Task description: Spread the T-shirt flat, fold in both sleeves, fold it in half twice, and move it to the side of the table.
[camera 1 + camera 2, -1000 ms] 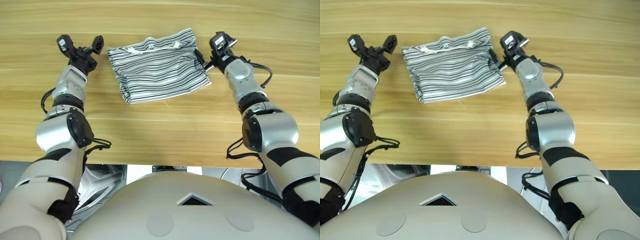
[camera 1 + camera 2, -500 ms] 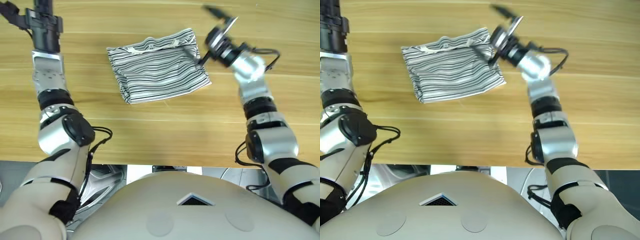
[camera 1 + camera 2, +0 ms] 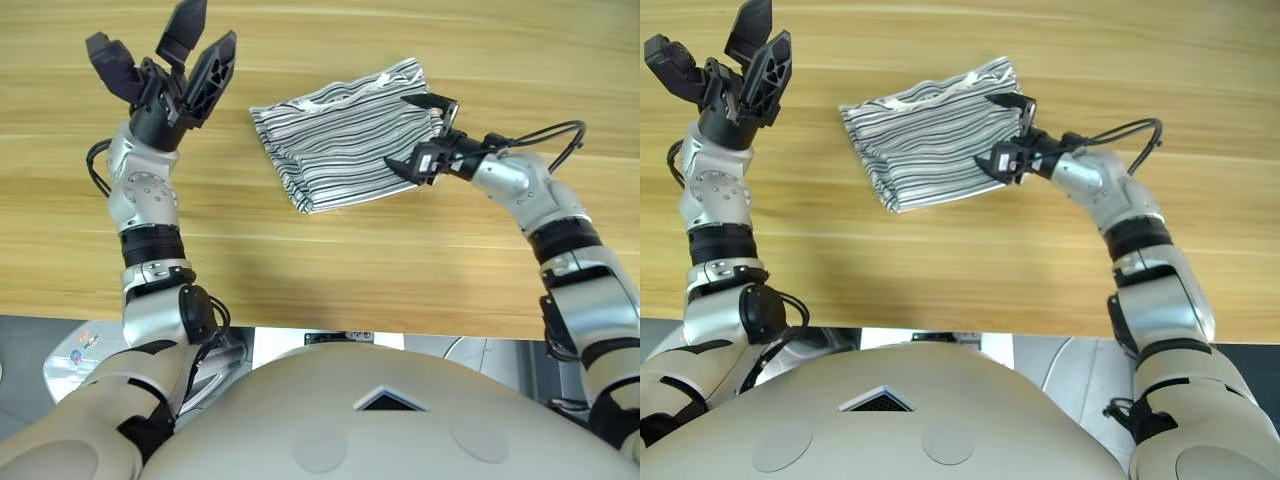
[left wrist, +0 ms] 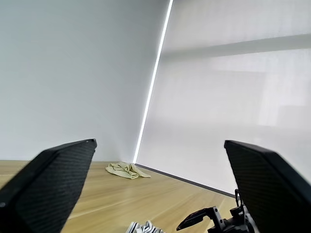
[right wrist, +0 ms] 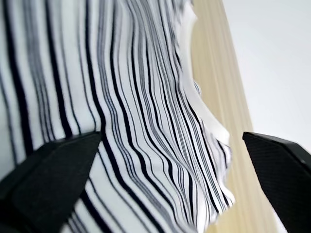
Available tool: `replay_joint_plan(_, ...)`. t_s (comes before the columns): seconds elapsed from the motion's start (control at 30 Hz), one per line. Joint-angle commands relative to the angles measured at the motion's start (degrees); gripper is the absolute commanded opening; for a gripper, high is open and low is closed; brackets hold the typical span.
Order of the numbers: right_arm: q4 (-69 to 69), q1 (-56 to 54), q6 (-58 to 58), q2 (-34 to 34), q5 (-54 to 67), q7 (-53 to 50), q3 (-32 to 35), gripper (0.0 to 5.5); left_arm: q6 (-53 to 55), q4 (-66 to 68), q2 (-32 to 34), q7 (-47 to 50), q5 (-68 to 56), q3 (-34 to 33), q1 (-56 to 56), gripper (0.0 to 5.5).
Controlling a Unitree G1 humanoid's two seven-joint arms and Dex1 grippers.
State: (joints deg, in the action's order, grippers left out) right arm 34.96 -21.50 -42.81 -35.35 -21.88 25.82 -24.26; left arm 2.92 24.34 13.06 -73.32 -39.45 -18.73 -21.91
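Note:
The striped T-shirt [image 3: 340, 135] lies folded into a small rectangle on the wooden table [image 3: 330, 250]. My right gripper [image 3: 398, 133] is open at the shirt's right edge, one finger over the cloth's far corner and the other by its near corner. In the right wrist view the striped cloth [image 5: 121, 92] sits between the spread fingers [image 5: 48, 174]. Held high above the table to the left of the shirt, my left gripper [image 3: 158, 55] is open and holds nothing. The left wrist view has its fingers [image 4: 48, 184] wide apart.
A crumpled beige cloth [image 4: 127, 170] lies far off on the table in the left wrist view. Bare wood surrounds the shirt on all sides. The table's near edge [image 3: 330, 325] runs in front of me.
The head camera has not shifted. My left gripper left the table beside the shirt and rose high. My right gripper lifted, then came back low at the shirt's right edge, open.

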Motion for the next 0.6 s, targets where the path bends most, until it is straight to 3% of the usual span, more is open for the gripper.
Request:
replay_joint_plan(0.03, -29.71, 19.03, 2.1, -13.41, 14.2, 18.1, -7.82, 5.4, -5.03, -0.84, 0.59, -1.95, 4.96, 3.88, 1.96, 4.91)
replay_joint_plan(0.17, -42.94, 21.44, 7.48, -13.23, 18.23, 20.2, -7.89, 5.4, -9.17, -1.1, 1.09, -2.96, 7.77, 6.27, 3.7, 4.91)
replay_joint_plan(0.33, -42.41, 17.77, 15.02, -4.8, 12.28, 18.17, -7.38, 5.4, -12.21, -2.97, 1.67, -4.0, 8.9, 8.27, 5.38, 4.91)
replay_joint_plan(0.6, -44.19, 14.63, 18.58, -0.38, 10.88, 19.24, -6.23, 5.4, -13.29, -4.02, 1.77, -2.62, 8.9, 9.77, 6.23, 4.91)
